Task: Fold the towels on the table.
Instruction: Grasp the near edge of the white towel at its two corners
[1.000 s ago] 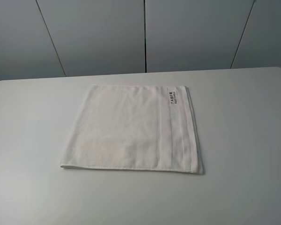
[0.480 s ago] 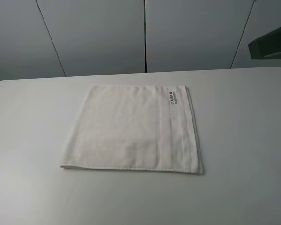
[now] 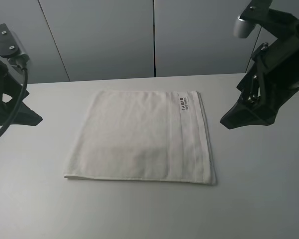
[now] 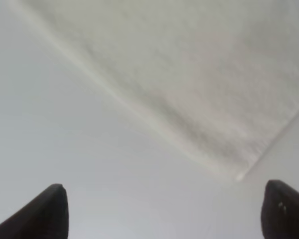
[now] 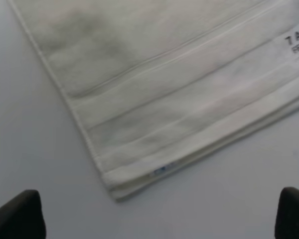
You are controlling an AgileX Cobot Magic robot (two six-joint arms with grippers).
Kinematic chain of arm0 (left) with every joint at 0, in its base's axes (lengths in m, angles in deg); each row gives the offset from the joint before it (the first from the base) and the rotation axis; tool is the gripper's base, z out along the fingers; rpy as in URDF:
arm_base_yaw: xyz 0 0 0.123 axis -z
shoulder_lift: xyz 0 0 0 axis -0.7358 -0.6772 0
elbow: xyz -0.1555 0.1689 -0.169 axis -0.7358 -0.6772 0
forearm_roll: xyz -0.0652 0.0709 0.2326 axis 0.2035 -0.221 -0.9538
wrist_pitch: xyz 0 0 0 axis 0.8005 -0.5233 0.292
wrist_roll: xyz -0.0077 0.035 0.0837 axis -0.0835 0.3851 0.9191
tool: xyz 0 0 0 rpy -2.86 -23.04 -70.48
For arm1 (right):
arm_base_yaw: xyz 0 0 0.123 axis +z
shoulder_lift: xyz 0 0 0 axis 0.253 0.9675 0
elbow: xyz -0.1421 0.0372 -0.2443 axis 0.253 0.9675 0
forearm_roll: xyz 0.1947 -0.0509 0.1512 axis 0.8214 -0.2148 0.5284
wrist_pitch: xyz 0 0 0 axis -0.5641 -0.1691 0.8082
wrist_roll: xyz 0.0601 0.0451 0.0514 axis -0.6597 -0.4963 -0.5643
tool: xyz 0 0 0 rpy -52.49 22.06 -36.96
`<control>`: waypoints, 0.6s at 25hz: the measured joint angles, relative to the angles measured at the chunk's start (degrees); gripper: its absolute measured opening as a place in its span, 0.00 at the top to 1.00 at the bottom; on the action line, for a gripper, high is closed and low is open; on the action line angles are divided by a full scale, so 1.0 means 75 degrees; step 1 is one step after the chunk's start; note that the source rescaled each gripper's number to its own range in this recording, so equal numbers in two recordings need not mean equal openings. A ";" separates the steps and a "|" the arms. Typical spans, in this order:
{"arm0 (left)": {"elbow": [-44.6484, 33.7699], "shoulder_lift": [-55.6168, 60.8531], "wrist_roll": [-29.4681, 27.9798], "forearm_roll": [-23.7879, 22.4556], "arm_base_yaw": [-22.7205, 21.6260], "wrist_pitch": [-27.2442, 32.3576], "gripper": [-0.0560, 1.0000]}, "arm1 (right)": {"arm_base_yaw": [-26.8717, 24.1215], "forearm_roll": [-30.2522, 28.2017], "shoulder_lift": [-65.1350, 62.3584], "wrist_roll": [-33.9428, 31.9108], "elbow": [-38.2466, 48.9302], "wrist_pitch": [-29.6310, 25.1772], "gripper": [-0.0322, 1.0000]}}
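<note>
Here, between left fingers (image 4: 47,214) and right fingers (image 5: 20,216) — towel (image 3: 139,134); untouched.

Both grippers enter the view.
The left gripper (image 3: 17,115) now stands left of the towel (image 3: 139,134) and the right gripper (image 3: 246,118) right of it, both clear of the cloth, jaws wide apart. One second ago neither showed; half a second ago only a dark shape showed, far right of the towel.
</note>
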 joint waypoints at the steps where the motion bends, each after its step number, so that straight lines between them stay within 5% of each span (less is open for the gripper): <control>1: 0.0000 -0.0246 -0.0015 -0.0197 0.0224 -0.0011 0.00 | 0.0224 -0.0034 0.0243 -0.0019 0.0001 0.0000 0.00; 7: 0.0006 -0.1636 -0.0228 -0.1194 0.1278 -0.0080 0.00 | 0.1113 -0.0389 0.1575 -0.0019 0.0001 0.0114 0.00; 15: 0.0018 -0.3101 -0.0271 -0.1364 0.1782 -0.0281 0.00 | 0.1249 -0.0390 0.2809 -0.0019 0.0001 0.0534 0.00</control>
